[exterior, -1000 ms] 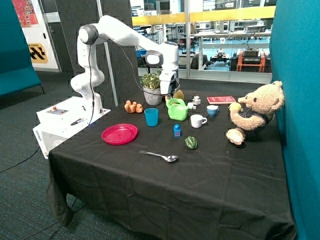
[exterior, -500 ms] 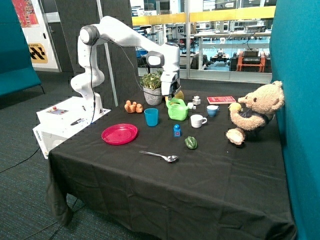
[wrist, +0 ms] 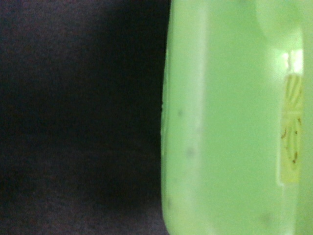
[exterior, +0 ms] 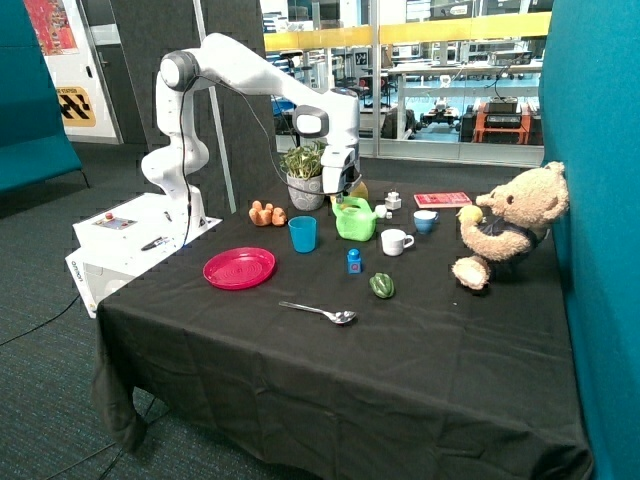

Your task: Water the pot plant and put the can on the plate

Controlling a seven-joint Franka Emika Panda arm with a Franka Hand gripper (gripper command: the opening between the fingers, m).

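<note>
A black cloth is covering the desk, which is standing on grey carpet in front of a glass wall, with a teal partition running along the side where a teddy bear is sitting.

Nearest the front edge, a spoon is lying on bare cloth, and a wide stretch of open desk is spreading from it toward the front corners. Behind it, the plate is sitting near the side edge by the robot's base, with nothing on it. A small dark green pepper and a little blue bottle are standing between the spoon and the middle row, where a blue cup and a white mug are flanking the can. The tool is hovering just above the can's handle; whether it is spread or pressed together I cannot tell. The wrist view is filling with the can's green wall. The pot plant is standing toward the back edge, just behind the can.

Nothing looks watered or moved yet. The likely trouble: the handle is narrow, so an off-centre close could tip the can toward the mug. Carrying it to the plate, the blue cup is lying close to the path; lifting high should clear it.
</note>
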